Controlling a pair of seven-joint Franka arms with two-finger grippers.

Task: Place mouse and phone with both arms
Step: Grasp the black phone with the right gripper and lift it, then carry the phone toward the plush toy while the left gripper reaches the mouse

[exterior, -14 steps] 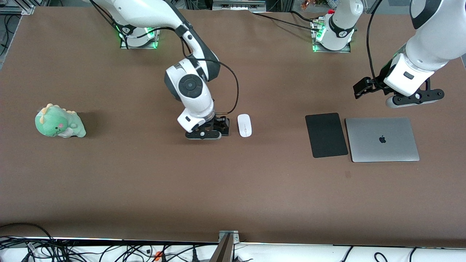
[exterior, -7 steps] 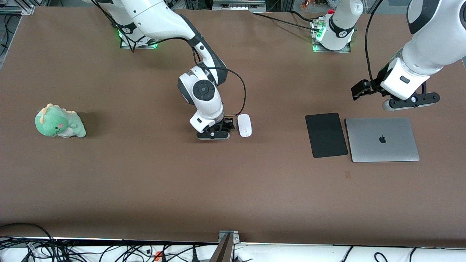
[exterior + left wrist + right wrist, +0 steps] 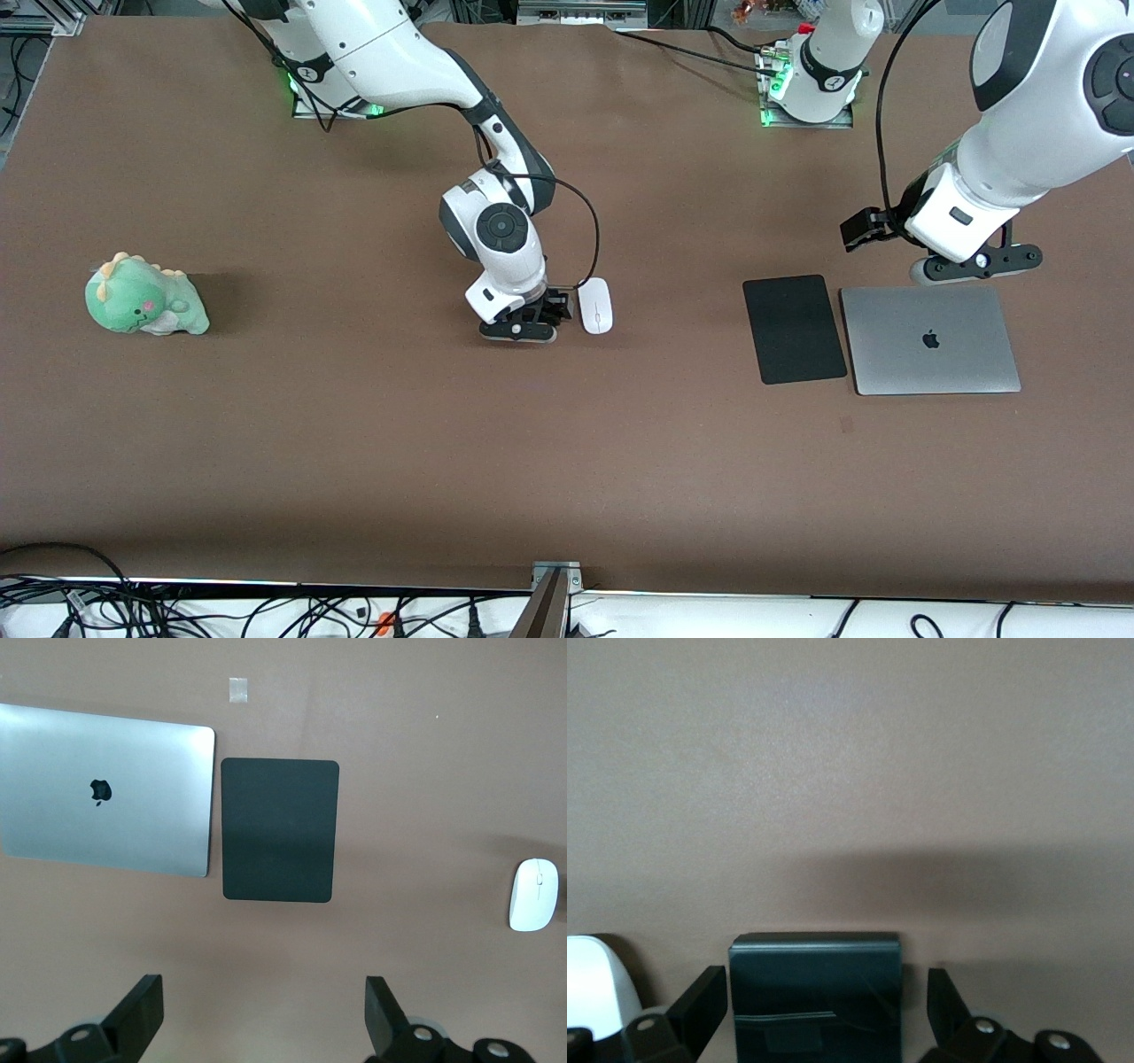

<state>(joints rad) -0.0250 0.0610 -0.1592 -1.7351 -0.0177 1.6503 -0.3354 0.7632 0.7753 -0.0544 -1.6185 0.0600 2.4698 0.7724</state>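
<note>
Since earlier: right gripper dropped beside mouse, fingers apart around phone (unclamped). Left gripper nearer laptop, fingers apart, empty. Nothing placed yet.

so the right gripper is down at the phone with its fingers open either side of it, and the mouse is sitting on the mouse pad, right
Not quite: the mouse lies on the bare table beside the right gripper, well apart from the mouse pad, as the front view shows. The rest holds: in the right wrist view the open fingers flank the phone.
</note>
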